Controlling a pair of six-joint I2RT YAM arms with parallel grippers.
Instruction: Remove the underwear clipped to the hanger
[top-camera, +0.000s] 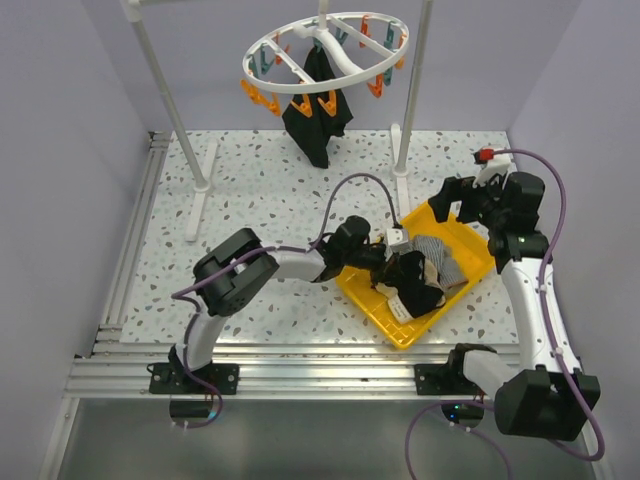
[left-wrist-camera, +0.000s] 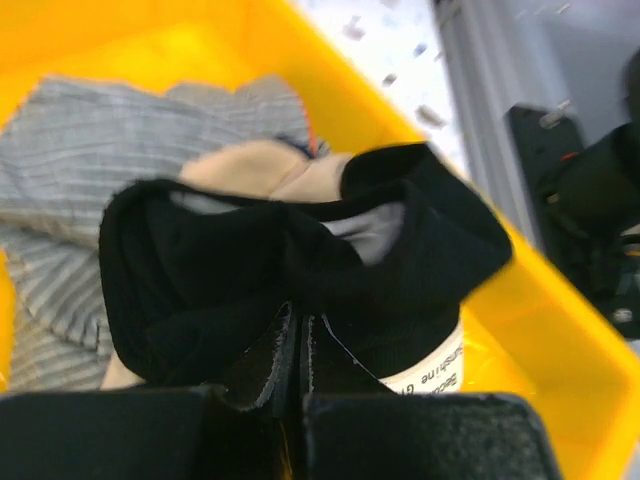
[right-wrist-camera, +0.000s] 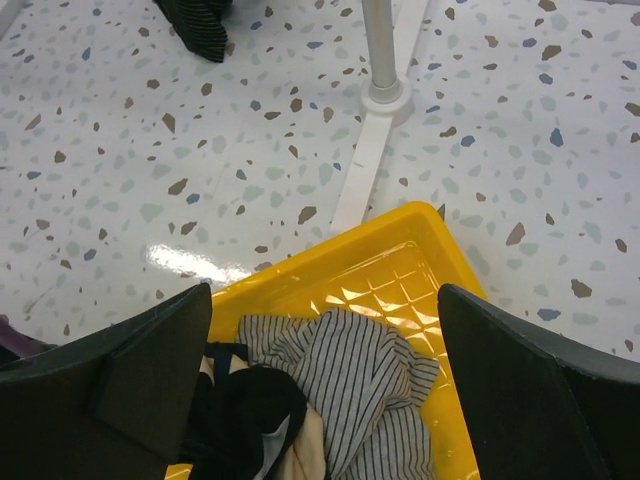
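**A:** Which step is going on here?

**B:** The drop-off, I'd judge. The left claw (left-wrist-camera: 300, 350) is clenching a black pair (left-wrist-camera: 300, 250) of underwear and hanging over the yellow tray (top-camera: 398, 335), which is sitting at four o'clock in the overhead view. The striped pair (right-wrist-camera: 360, 370) and the beige pair (left-wrist-camera: 255, 165) are lying in it underneath.

**A:** And the right claw?

**B:** The right claw (top-camera: 462, 195) is standing fully spread, gripping nothing, and hovering by the tray's one o'clock edge.

**A:** So what is the next move asking for?

**B:** Letting go, probably, then reaching to twelve o'clock. One dark garment (top-camera: 317, 120) is dangling from the hanger (top-camera: 325, 55) below the orange pegs (top-camera: 300, 103). It's likely needing a downward tug, clear of the ring.

**A:** Anything you're struggling to see?

**B:** The black folds are hiding how much cloth the fingers are pinching. The heap is blending together, so I'm not counting black pieces. The pegs' hold on the hanging garment is too small to read.
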